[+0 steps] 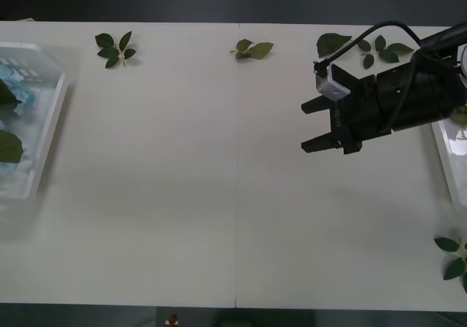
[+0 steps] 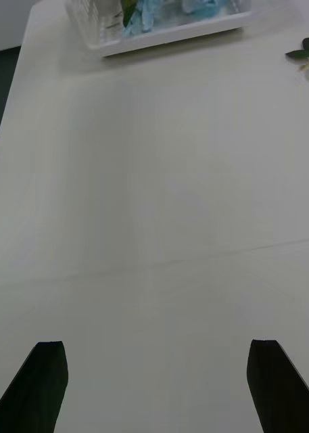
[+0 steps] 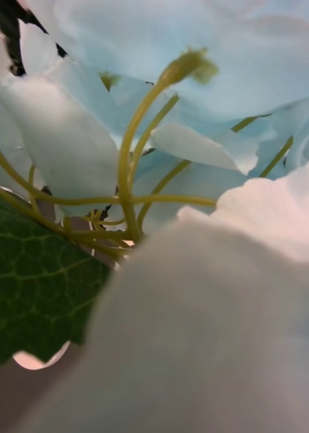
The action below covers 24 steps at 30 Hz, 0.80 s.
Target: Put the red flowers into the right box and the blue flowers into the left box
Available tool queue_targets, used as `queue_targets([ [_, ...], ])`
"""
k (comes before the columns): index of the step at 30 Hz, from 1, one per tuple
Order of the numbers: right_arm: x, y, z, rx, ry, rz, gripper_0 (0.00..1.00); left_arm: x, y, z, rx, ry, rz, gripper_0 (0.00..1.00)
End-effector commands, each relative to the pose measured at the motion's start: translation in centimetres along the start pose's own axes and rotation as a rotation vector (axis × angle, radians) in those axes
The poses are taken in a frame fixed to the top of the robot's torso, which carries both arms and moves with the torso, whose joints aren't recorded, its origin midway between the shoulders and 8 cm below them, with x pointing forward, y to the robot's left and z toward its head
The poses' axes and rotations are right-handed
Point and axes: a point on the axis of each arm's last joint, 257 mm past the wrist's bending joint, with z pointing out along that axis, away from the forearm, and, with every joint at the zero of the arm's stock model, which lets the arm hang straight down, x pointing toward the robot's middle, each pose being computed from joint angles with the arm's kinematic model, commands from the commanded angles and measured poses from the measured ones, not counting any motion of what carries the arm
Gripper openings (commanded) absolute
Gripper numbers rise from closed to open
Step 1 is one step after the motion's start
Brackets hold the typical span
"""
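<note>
Here, at the far left of the counter (image 1: pixel 219 195), the left box (image 1: pixel 51 115) holds the blue flowers (image 1: pixel 18 97), pale clusters with a dark green leaf (image 1: pixel 9 146) lying among them. The left wrist view is pressed right up against those petals (image 3: pixel 215 74), thin yellow-green stalks (image 3: pixel 130 176) and a leaf; the left gripper is closed, but whether it is holding a stem cannot be told.

Along the far edge lie loose leaf sprigs: one toward the left (image 1: pixel 114 49), one near the middle (image 1: pixel 252 49) and a group further right (image 1: pixel 365 47). The middle of the counter carries no flowers.

Further right, the right gripper (image 1: pixel 315 125) hangs above the counter with its black fingers spread apart and nothing between them; its own view shows both finger tips (image 2: pixel 42 379) over bare surface, looking toward the left box. At the right edge a strip of the right box (image 1: pixel 449 163) shows beside the arm, with another sprig (image 1: pixel 454 258) nearer the front. The red flowers cannot be made out, so whether they lie in that box cannot be told.

The risk, as I judge it, sits on the left: with that wrist buried in the cluster, a withdrawal could snag thin stalks or petals and drag a flower back over the rim, or tip the light box. On the right, a careless sweep could take a sprig for a flower.
</note>
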Motion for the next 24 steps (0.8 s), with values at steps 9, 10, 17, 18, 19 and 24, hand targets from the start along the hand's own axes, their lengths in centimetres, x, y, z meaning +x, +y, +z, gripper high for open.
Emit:
queue_targets([
  [9, 0.4, -1.0, 1.9, 0.004, -0.085, 0.165, 0.77, -0.4, -5.7, 0.5, 0.1, -0.041, -0.129, 0.04],
  [10, 0.3, -1.0, 1.9, 0.002, -0.087, 0.164, 0.77, -0.4, -6.1, 0.5, 0.109, -0.042, -0.134, 0.12],
  [17, -0.1, -0.7, 1.7, -0.005, -0.094, 0.164, 0.77, -1.1, -8.9, -0.7, 0.168, -0.015, -0.105, 0.7],
  [18, -0.1, -0.7, 1.7, -0.005, -0.094, 0.164, 0.77, -1.4, -9.5, -1.2, 0.184, -0.002, -0.098, 0.76],
  [19, -0.1, -0.7, 1.7, -0.005, -0.095, 0.164, 0.77, -1.5, -9.6, -1.5, 0.191, 0.005, -0.096, 0.78],
  [24, -0.3, -0.7, 1.7, -0.005, -0.096, 0.161, 0.77, -3.8, -10.9, -5.3, 0.252, 0.037, -0.073, 0.83],
])
